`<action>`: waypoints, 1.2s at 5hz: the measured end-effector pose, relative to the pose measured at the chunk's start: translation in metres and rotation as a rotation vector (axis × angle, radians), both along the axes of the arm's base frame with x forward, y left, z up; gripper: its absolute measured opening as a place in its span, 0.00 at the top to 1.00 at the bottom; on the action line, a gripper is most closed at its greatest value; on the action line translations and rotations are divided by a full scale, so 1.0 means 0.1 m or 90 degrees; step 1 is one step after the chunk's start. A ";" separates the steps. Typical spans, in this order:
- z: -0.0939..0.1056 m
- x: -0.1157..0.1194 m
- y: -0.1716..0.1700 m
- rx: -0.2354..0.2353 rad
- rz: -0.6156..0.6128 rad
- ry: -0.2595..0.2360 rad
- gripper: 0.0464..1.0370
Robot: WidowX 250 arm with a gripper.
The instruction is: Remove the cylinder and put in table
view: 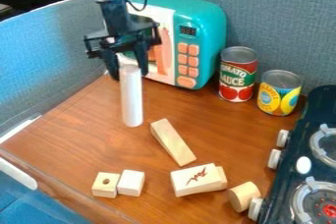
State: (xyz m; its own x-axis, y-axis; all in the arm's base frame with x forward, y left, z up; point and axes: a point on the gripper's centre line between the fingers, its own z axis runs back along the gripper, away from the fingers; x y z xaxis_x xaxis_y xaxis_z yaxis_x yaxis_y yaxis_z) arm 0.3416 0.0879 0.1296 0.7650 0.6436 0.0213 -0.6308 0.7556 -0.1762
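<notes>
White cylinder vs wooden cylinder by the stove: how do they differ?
Proportions: white cylinder long and slim, wooden cylinder short and stubby.
Pose: white cylinder upright, its top at the gripper; wooden cylinder on its side.
Finish: white cylinder white, wooden cylinder light tan.
Shared: round form.

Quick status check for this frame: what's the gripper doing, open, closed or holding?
Gripper: closed on the upper end of the white cylinder, which is upright.

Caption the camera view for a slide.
Black gripper at the top of an upright white cylinder, with toy microwave, wooden blocks and two cans around.
</notes>
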 end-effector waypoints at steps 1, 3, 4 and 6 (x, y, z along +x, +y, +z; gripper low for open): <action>-0.03 -0.17 0.05 0.005 0.026 0.068 0.49; -0.06 -0.16 0.05 0.026 0.011 0.042 0.49; -0.10 -0.01 -0.09 0.030 -0.061 0.009 0.49; -0.20 0.01 -0.05 -0.003 -0.058 -0.021 0.49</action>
State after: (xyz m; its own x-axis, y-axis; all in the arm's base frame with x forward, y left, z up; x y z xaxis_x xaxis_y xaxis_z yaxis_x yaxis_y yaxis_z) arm 0.3426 0.0827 0.1094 0.8189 0.5722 0.0442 -0.5539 0.8082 -0.2000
